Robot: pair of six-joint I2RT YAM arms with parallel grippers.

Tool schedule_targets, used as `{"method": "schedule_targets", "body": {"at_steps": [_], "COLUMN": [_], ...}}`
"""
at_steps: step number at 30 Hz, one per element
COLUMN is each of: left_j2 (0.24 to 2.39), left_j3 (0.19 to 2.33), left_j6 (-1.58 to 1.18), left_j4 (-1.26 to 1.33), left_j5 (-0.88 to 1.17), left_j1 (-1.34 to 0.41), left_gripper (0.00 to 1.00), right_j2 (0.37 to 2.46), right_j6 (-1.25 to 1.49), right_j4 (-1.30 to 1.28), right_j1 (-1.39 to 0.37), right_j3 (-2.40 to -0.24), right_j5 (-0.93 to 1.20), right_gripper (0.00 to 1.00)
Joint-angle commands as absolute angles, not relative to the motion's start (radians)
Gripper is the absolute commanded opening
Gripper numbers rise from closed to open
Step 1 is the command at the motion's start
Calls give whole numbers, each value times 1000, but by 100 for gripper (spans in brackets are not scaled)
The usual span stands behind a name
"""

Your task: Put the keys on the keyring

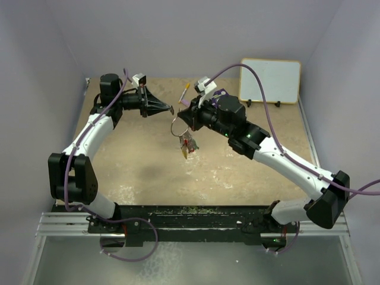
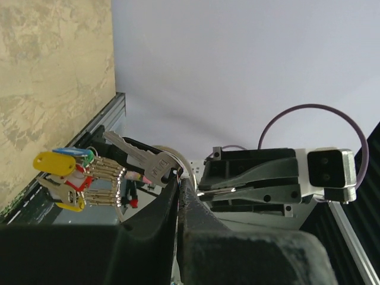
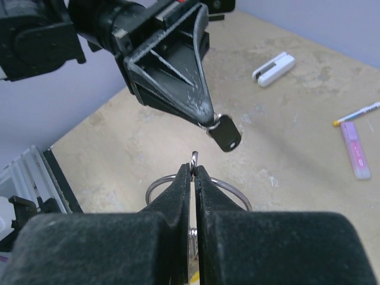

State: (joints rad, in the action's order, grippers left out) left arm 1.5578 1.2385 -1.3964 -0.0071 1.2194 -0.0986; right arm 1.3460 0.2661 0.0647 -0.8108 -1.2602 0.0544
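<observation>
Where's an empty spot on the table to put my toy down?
Free: the bare table between the two arms, nearer than the hanging keys; also the strip before the whiteboard. Crowded: the middle, where left gripper, holding a key, and right gripper meet at the keyring.

My right gripper is matt, grainy black; the keyring in it is shiny bare wire, the keys under the keyring glossy-tagged bright metal.
</observation>
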Motion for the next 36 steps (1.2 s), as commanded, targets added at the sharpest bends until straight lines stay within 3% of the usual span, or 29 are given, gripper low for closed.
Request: {"method": "schedule_targets", "body": {"at_steps": [1,36], "left_j2": [1544,1454], "left_j3": [1261,1248], "left_j6": [-1343,-1271], "left_j4": [75,-39], "left_j5": [1305,1305], "left_j1": [-94,-97], "left_gripper": [4,4], "right_j2": [1343,1463], "right_j6": [217,165], "right_j4": [106,230], "right_j1": [-811,-817], "right_j3": [-1349,-1414], "right_j5": [114,189], "right_gripper": [0,0]}}
